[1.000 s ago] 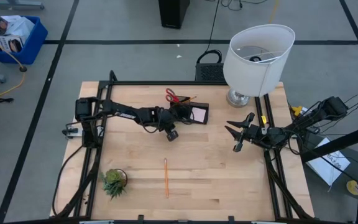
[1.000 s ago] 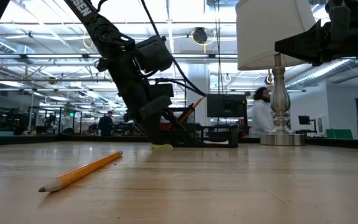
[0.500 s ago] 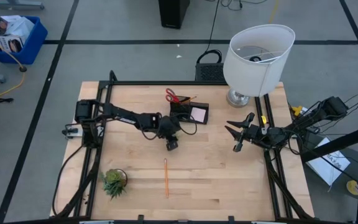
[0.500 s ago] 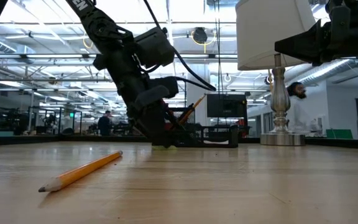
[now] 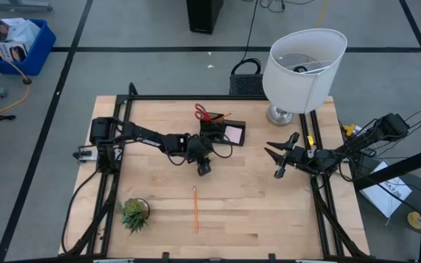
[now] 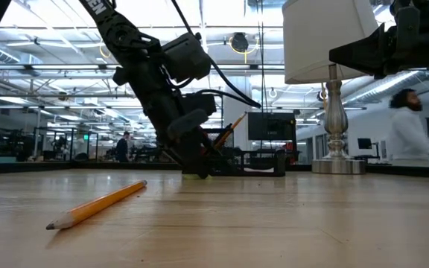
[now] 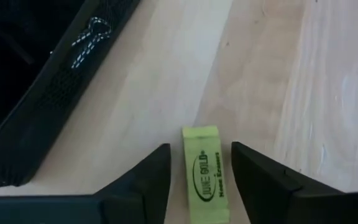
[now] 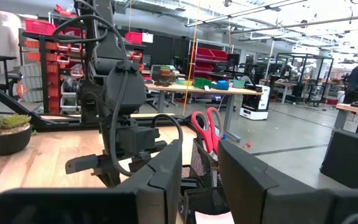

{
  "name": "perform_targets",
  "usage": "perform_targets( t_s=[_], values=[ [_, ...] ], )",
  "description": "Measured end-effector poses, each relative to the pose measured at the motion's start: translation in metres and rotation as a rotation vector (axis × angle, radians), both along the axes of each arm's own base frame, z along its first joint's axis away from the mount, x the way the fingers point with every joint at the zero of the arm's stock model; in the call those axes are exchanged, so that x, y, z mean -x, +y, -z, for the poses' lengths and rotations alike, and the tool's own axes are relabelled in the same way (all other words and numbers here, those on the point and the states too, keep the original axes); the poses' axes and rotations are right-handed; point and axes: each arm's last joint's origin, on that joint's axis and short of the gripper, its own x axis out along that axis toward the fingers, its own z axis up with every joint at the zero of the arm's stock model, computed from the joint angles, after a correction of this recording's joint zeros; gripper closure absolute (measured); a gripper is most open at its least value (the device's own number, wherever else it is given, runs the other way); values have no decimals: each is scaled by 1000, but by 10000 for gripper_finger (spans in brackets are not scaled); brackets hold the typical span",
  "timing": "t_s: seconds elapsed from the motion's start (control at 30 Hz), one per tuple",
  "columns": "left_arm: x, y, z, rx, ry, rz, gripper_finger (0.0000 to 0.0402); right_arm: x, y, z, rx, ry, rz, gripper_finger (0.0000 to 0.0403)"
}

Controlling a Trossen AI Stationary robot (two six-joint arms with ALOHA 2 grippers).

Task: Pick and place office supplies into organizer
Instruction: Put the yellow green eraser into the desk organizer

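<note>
At the high view's centre, the left gripper (image 7: 197,171) straddles a yellow-green eraser (image 7: 204,171) beside the black organizer (image 7: 39,106), fingers narrowly parted, not yet gripping; next comes closing, while the right gripper (image 5: 280,162) waits at right, fingers slightly apart.

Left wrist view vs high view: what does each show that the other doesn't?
Left wrist only: a small yellow-green eraser lying flat on the wood between the open left gripper's fingers, printed lettering readable, and silver clips against the organizer's mesh.

High only: the orange pencil lying alone toward the front, the potted plant, the lamp, red scissors and pink sticky notes in the organizer, and the right gripper waiting at the right side.

Both: the black organizer and the table.
</note>
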Motion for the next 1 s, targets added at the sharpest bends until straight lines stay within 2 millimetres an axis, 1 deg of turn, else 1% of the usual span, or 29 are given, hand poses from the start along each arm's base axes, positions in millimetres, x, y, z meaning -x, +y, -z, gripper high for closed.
perform_targets(
  t_s=[0.1, 0.33, 0.43, 0.53, 0.8, 1.0],
  values=[
    [-1, 0, 3, 11, -1, -20, 255, 0, 0, 0, 0, 0, 0, 303],
    [-2, 0, 5, 9, 2, -30, 326, 0, 0, 0, 0, 0, -1, 303],
    [-2, 0, 5, 13, 1, -36, 346, 0, 0, 0, 0, 0, 0, 303],
    [-2, 0, 5, 25, -2, -56, 353, 0, 0, 0, 0, 0, 0, 303],
    [-2, -1, 4, 42, -7, -79, 355, 0, 0, 0, 0, 0, 0, 303],
    [1, -3, -5, 67, -21, -83, 353, 0, 0, 0, 0, 0, 0, 303]
  ],
)
